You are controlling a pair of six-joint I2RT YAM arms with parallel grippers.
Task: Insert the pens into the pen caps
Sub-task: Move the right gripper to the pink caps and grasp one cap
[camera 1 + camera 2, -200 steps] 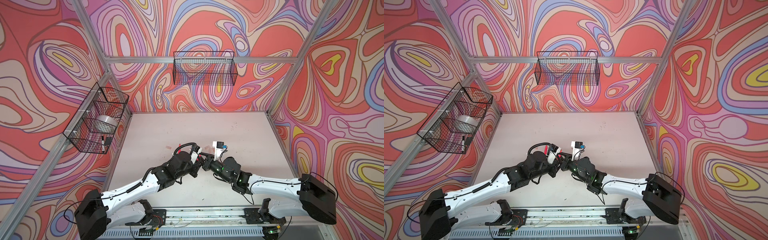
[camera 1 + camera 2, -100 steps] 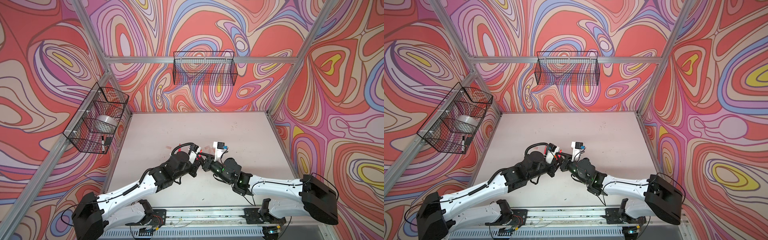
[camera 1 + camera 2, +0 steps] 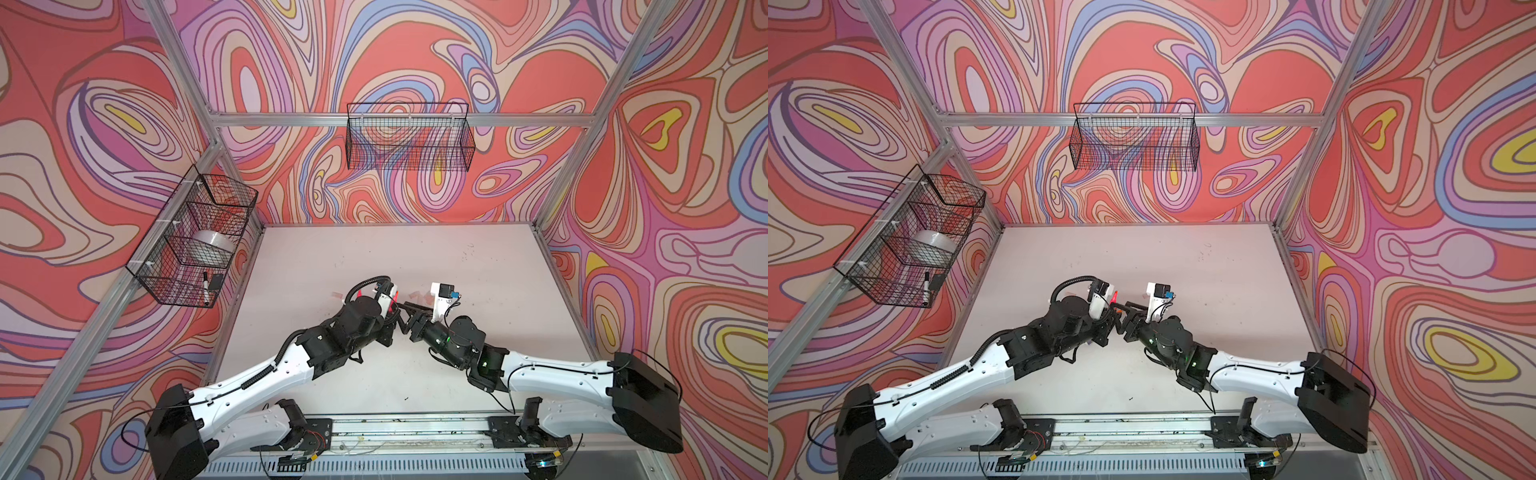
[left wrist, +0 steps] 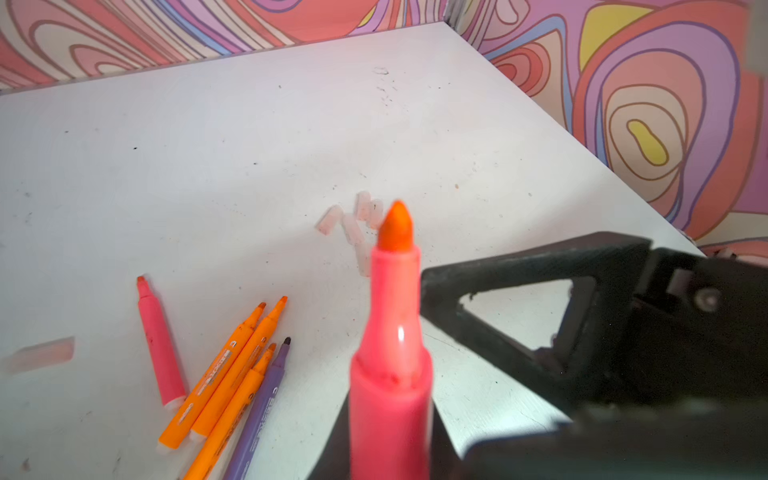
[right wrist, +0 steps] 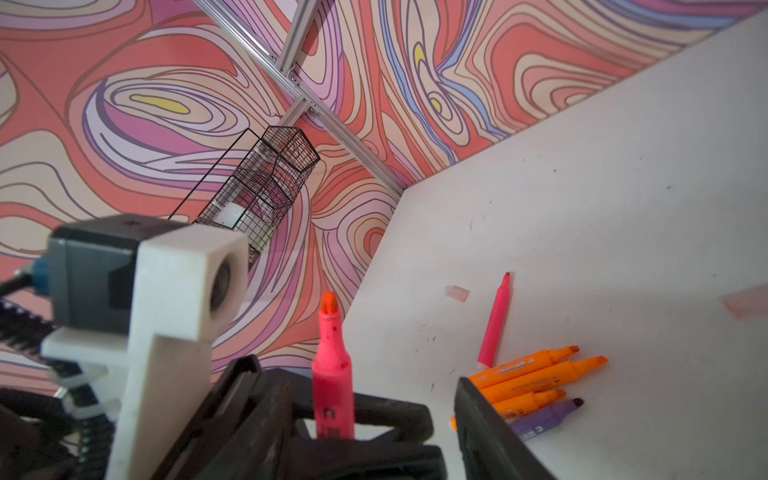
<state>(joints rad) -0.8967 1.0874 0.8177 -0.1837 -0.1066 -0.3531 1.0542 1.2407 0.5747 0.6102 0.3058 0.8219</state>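
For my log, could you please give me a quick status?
Left gripper shut on pink-red pen, tip uncapped. Right gripper open, jaws either side of that pen. Pen caps loose on table; five other pens lying flat. Nothing else obstructing.

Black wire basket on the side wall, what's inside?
The black wire basket holds a white roll in the middle compartment, a black-capped white marker and a small black block in the nearest. Mesh blurs the rest.
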